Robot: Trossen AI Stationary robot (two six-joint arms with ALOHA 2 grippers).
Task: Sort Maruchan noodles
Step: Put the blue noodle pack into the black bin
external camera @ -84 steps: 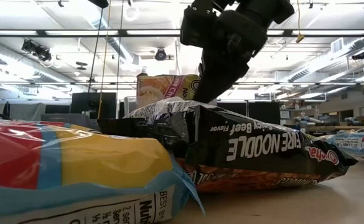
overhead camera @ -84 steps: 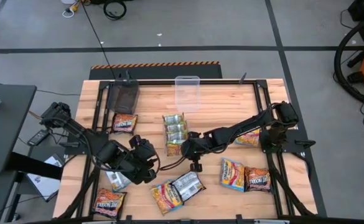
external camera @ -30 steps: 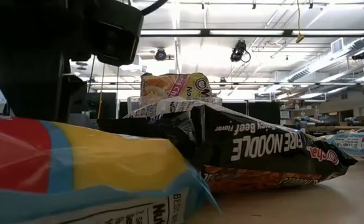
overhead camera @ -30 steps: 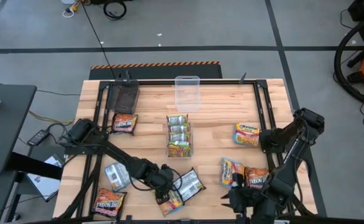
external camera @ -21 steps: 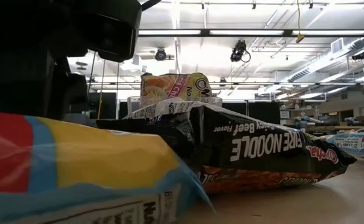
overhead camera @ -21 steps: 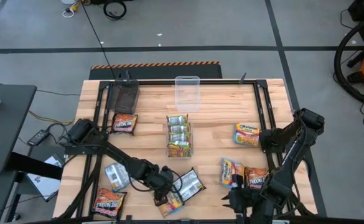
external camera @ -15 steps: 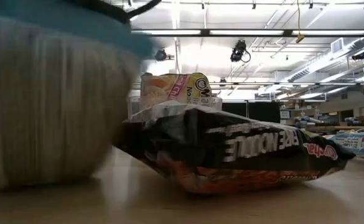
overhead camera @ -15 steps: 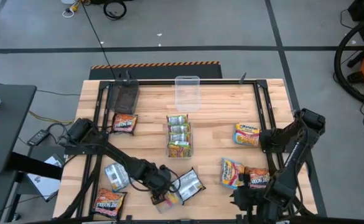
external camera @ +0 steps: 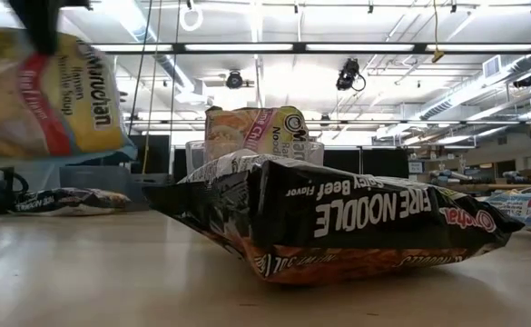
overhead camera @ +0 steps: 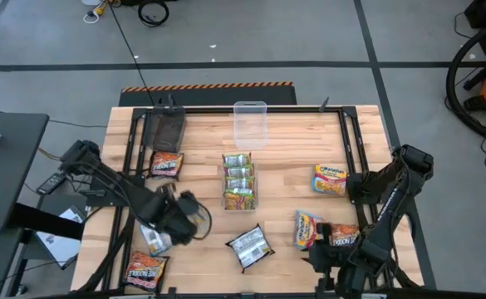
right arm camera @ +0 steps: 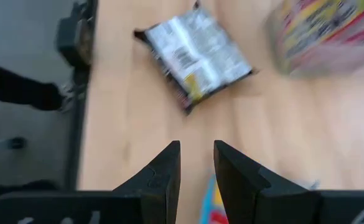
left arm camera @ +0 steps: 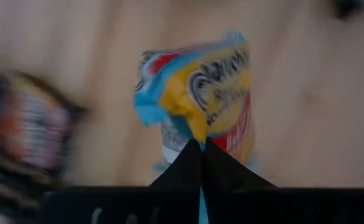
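Note:
My left gripper (left arm camera: 201, 146) is shut on a yellow, red and pale blue Maruchan noodle packet (left arm camera: 200, 99), which hangs high at the left of the low view (external camera: 47, 91). From above, the gripper (overhead camera: 179, 218) sits left of centre and covers the packet. A black Fire Noodle packet (overhead camera: 249, 246) lies flat near the front edge. My right gripper (right arm camera: 197, 165) hovers open at the front right (overhead camera: 319, 253), with nothing between its fingers. More packets lie scattered on the table (overhead camera: 292, 154). My left gripper pinches the packet's crimped end edge (left arm camera: 197, 134) between its two fingertips. The fingers (external camera: 40, 23) come at it from above, pointing down. The packet hangs below them, lifted clear of the table.
A clear bin (overhead camera: 238, 178) at the centre holds stacked packets. An empty clear bin (overhead camera: 249, 123) and a dark bin (overhead camera: 165, 129) stand at the far edge. Brown-orange packets (overhead camera: 166, 164) (overhead camera: 145, 270) (overhead camera: 342, 238), yellow ones (overhead camera: 330, 178) (overhead camera: 307, 228) and a silver one (overhead camera: 155, 238) lie around.
My left gripper has shut on the yellow packet near the front edge, lifted it clear and carried it up and toward the table's left, away from the near edge. The black packet, which lay partly on it, has dropped flat and turned a little.

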